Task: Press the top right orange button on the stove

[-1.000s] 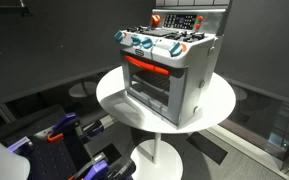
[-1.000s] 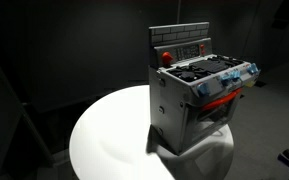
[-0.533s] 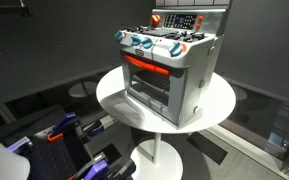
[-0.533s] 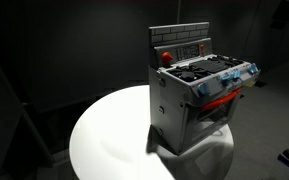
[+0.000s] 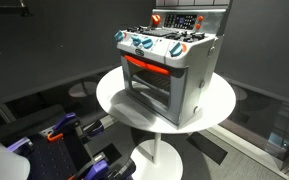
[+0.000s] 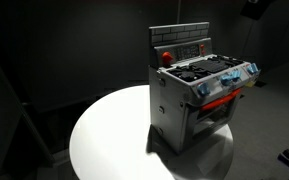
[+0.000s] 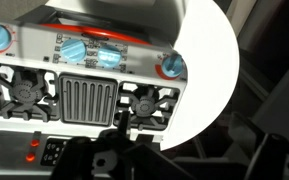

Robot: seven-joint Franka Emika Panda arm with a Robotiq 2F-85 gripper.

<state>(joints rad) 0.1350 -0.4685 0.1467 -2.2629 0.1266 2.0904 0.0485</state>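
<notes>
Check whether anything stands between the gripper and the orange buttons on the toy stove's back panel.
Nothing visible does. In the wrist view the gripper hangs above the rear edge of the stove, and the orange buttons sit to one side on the back panel, with only bare panel between them.

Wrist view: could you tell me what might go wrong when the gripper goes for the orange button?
The small orange buttons sit close together, so the wrong one may get pressed. The toy stove stands free on the round table; a hard push might slide it.
</notes>
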